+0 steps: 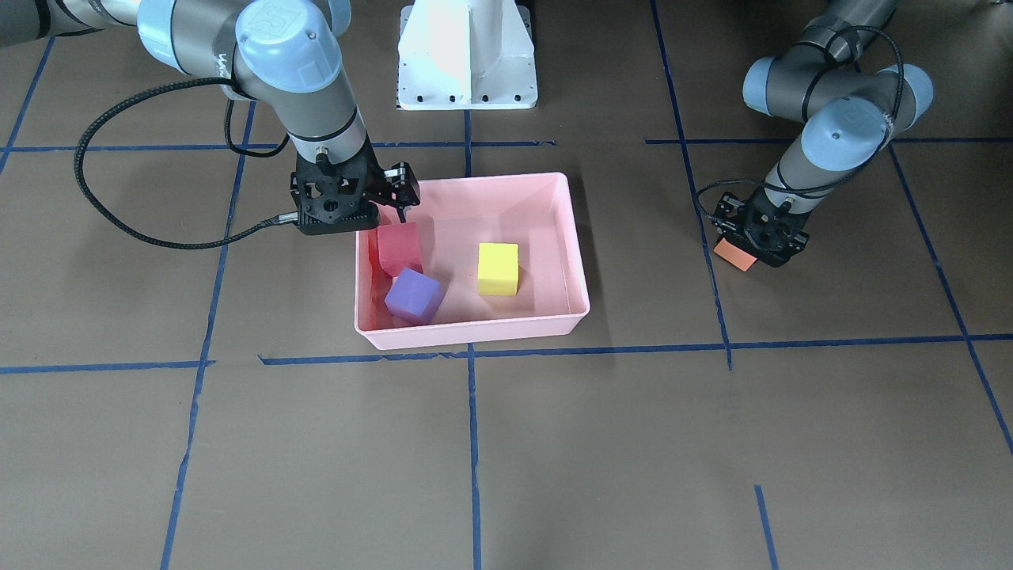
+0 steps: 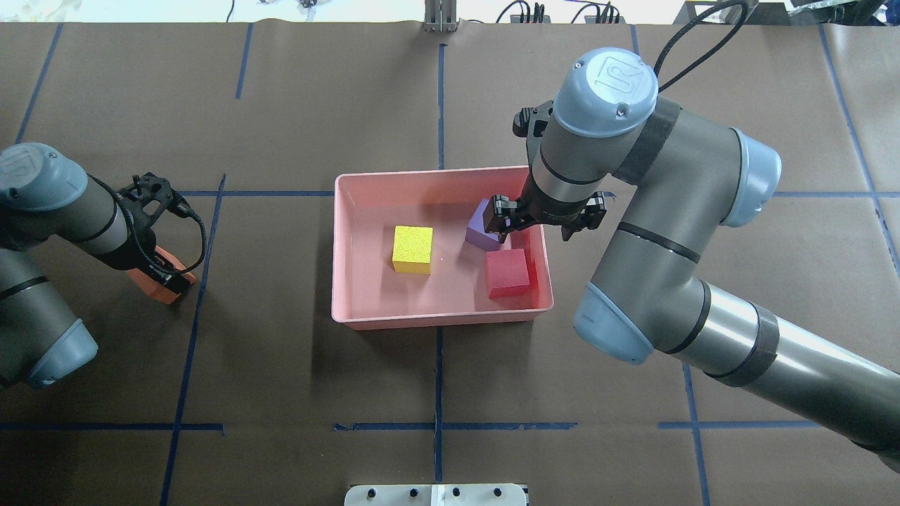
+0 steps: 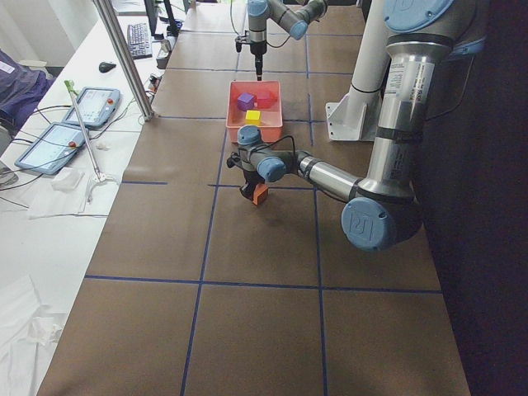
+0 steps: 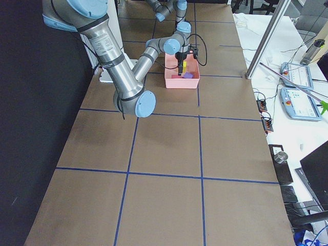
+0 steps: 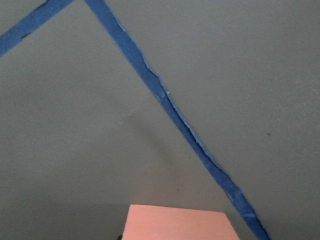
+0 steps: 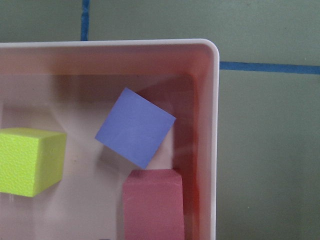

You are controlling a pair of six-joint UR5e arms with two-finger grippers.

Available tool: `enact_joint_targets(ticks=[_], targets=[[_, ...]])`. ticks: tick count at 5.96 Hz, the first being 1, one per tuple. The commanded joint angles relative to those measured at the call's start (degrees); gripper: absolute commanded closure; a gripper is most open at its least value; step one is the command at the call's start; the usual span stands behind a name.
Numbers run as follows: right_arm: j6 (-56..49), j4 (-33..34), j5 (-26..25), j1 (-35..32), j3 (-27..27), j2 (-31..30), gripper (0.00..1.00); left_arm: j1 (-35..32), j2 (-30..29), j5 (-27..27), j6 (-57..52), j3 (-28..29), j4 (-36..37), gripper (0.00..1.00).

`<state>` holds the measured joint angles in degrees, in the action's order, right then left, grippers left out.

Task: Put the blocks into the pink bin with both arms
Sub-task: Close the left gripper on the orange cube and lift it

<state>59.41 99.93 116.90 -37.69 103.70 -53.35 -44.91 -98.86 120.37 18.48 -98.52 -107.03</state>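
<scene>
Three blocks lie in the bin; the orange block [image 1: 734, 255] is outside it, at the left end effector [image 1: 760, 245].

Nearest, on the counter [image 2: 281, 365] well left of the bin [image 2: 436, 323], the orange block sits under the low left end effector; it is pinched. It looks like light, soft, matte foam, unlikely to slip, and is best taken gently across two opposite flat faces. In the bin, the red block [image 2: 508, 273] sits just beside the right wall, the yellow block [image 2: 413, 249] left of middle, and the purple block [image 2: 481, 228] farther back. The right end effector [image 2: 541, 221] hangs above the red and purple blocks, spread wide.
</scene>
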Motion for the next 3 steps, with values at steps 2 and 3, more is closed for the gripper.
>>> enact_joint_targets(ticks=[2, 3], targets=[[-0.5, 0.0, 0.1, 0.0, 2.8, -2.1, 0.00, -3.3, -11.2, -0.2, 5.5, -6.4, 18.8, 0.46], [-3.2, 0.0, 0.1, -0.3, 4.0, -3.4, 0.00, -2.9, -17.3, -0.2, 12.8, -6.3, 23.7, 0.46]])
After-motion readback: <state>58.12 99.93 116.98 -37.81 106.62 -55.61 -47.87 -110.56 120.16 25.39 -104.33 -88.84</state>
